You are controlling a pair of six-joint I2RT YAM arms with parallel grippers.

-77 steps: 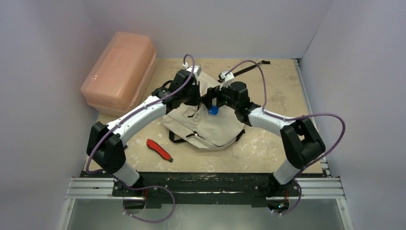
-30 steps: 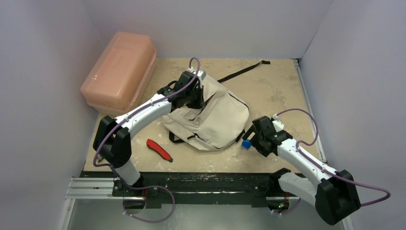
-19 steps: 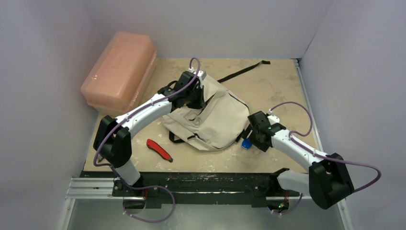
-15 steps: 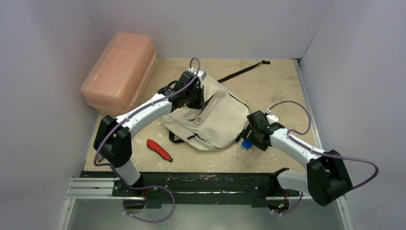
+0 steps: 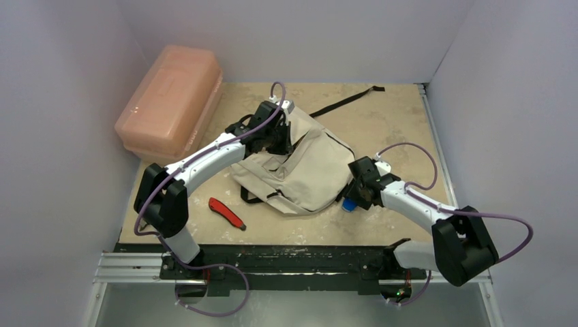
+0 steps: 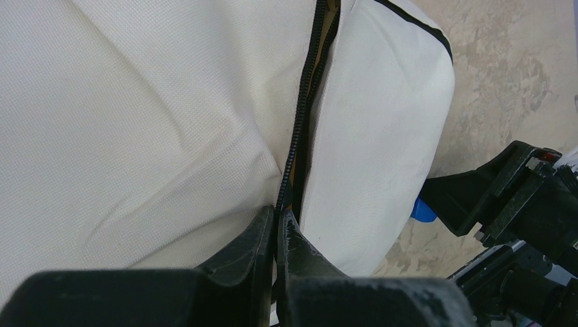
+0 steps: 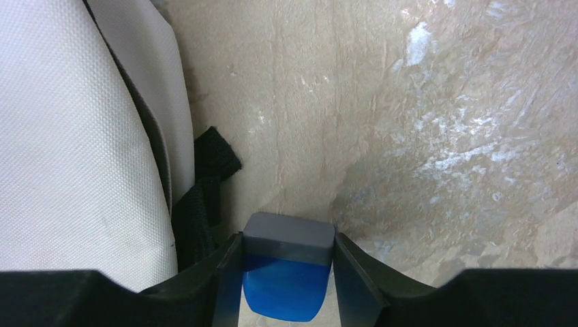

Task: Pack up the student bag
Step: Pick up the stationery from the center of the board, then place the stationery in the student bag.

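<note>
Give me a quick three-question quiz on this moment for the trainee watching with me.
1. True or false: the left gripper is pinched shut at the zipper of the student bag.
2. What sits between the fingers of the right gripper? A) a pencil B) a blue-and-grey block C) a black strap
3. Name the red tool lying on the table on the left arm's side of the bag.

Key: 1 true; 2 B; 3 a folding cutter, apart from the bag and untouched.
</note>
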